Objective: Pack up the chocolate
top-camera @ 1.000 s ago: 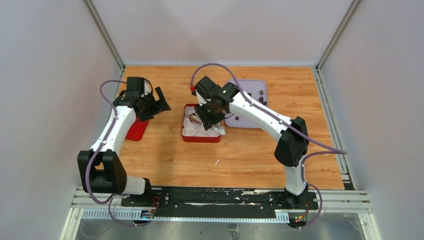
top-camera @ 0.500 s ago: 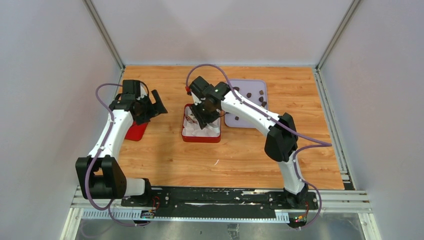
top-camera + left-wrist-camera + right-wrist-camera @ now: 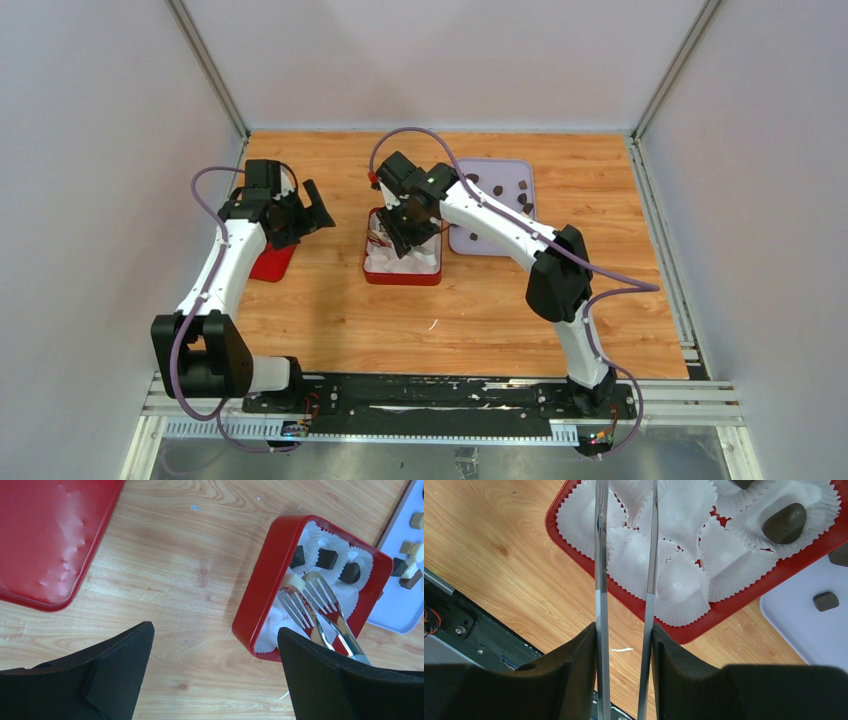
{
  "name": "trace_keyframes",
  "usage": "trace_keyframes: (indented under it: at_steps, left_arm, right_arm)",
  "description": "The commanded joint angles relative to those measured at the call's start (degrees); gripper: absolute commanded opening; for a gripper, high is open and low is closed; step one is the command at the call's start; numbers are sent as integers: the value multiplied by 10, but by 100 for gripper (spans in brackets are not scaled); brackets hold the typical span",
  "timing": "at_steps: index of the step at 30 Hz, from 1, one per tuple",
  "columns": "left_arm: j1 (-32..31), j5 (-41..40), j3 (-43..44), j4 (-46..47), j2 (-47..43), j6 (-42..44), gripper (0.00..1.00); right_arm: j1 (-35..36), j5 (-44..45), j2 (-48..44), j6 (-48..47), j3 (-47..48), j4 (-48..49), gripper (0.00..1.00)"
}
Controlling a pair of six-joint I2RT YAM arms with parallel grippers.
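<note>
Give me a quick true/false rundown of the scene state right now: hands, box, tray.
1. The right hand grips tongs over the red box. True.
2. The left hand is shut on the red lid. False: it is open and empty, above the bare table between lid and box.
3. Every paper cup in the box holds a chocolate. False: several cups are empty.
4. Loose pieces lie on the lavender tray. True.
5. The lid sits on the box. False: it lies apart, on the table.
</note>
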Motion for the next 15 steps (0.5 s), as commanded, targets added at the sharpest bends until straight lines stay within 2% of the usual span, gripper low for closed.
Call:
trace_keyframes:
  at_steps: [1, 15]
  left_arm:
    - [3, 1, -5, -2, -4, 10, 100]
    - [3, 3, -7, 1, -4, 8, 100]
  right_arm:
    - [7, -6, 8, -4, 18, -10, 41]
    - [7, -4, 6, -4, 18, -13, 46]
